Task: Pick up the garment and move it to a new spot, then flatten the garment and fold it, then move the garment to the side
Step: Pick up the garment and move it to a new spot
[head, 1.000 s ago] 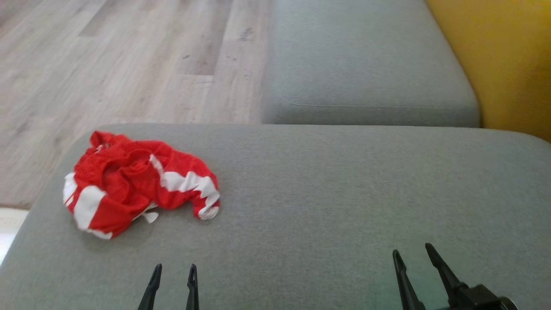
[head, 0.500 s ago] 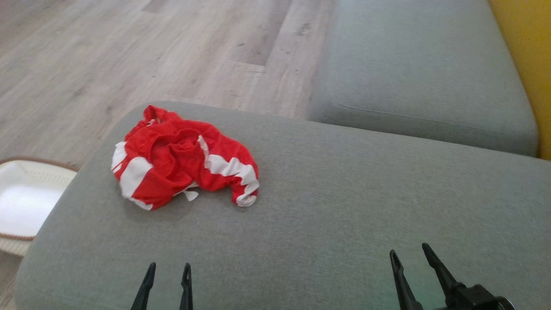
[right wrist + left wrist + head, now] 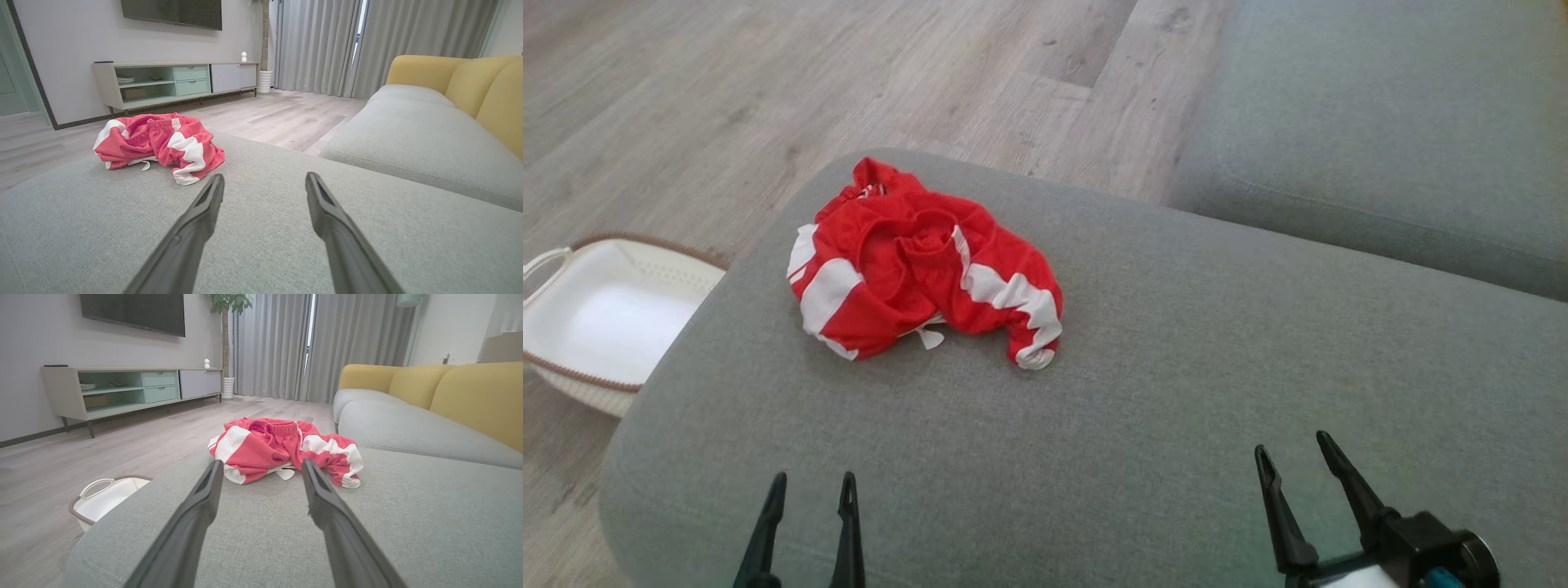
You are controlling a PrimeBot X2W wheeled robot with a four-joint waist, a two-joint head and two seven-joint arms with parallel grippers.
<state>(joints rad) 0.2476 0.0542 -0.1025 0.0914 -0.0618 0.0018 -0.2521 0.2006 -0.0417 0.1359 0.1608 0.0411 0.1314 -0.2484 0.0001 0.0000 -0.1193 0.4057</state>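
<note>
A crumpled red garment (image 3: pixel 923 265) with white stripes lies in a heap near the far left corner of the grey sofa cushion (image 3: pixel 1176 367). In the left wrist view the garment (image 3: pixel 282 447) sits straight ahead, just beyond my fingertips. My left gripper (image 3: pixel 813 486) hovers open near the cushion's front edge, nothing between its fingers. The left gripper (image 3: pixel 261 467) points at the heap. My right gripper (image 3: pixel 1290 449) stands open and empty at the lower right, well to the right of the garment (image 3: pixel 157 143). The right gripper (image 3: pixel 265 181) faces bare cushion.
A white basket (image 3: pixel 596 318) with a brown rim stands on the wooden floor left of the cushion. A second grey seat (image 3: pixel 1388 139) lies beyond on the right, with yellow backrests (image 3: pixel 470 396). A TV console (image 3: pixel 130 390) stands against the far wall.
The head camera has turned left, so the garment and cushion have shifted right and up in view and the basket has come into sight. The garment lies as before; both grippers stay open.
</note>
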